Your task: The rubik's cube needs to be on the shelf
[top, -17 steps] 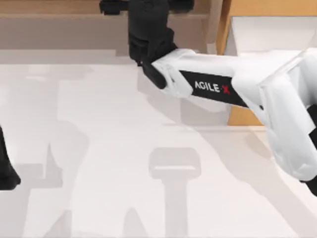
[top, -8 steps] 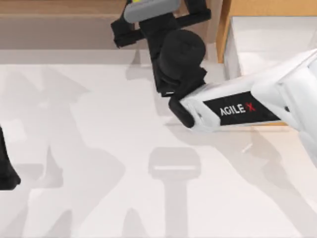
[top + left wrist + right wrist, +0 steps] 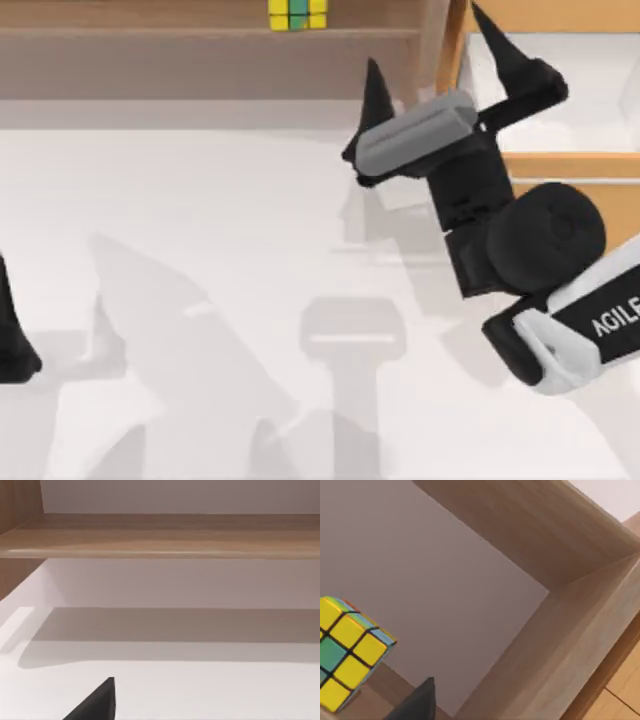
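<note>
The rubik's cube sits on the shelf at frame top; right gripper, fingers spread and empty, upper right — a careless swing could clip the upright post.

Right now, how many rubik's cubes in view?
1. The rubik's cube sits on the shelf at the far edge of the table, apart from the open right gripper, which is off to its right. Nothing suggests another, though the top view crops the shelf.
</note>
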Controlling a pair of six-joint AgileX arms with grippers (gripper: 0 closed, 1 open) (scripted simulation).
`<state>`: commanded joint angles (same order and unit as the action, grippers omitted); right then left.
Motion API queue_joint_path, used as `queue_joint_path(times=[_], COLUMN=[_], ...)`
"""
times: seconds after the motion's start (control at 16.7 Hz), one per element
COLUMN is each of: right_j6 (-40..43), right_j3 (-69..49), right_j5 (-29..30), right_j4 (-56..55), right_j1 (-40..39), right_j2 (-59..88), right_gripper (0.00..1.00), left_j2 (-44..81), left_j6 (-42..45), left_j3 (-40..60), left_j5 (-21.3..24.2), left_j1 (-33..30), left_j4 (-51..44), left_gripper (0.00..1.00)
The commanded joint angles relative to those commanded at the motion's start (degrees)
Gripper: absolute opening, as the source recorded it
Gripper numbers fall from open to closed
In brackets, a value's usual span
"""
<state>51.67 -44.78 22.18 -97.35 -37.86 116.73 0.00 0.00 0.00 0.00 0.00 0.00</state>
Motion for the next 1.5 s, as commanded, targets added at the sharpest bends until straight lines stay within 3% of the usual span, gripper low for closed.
queue_joint_path(times=[0.36, 0.72, 1.5], right_j6=[21.23, 35.86, 37.45], right_j3=[23.27, 32.10, 29.33], right_j5=[-2.22, -0.92, -1.57], right_j4=[-7.64, -4.26, -1.08], right_j1=[6.47, 16.34, 19.10], right_j2=[-6.70, -4.08, -2.58], right_gripper=[1.00, 1.00, 1.00], left_j2=[0.00, 0.00, 0.00], left_j6=[0.00, 0.00, 0.00], left_j3=[0.00, 0.00, 0.00], left_j5=[0.00, 0.00, 0.00], left_j1=[0.00, 0.00, 0.00], left_j4=[0.00, 0.00, 0.00], left_gripper=[1.00, 1.00, 1.00])
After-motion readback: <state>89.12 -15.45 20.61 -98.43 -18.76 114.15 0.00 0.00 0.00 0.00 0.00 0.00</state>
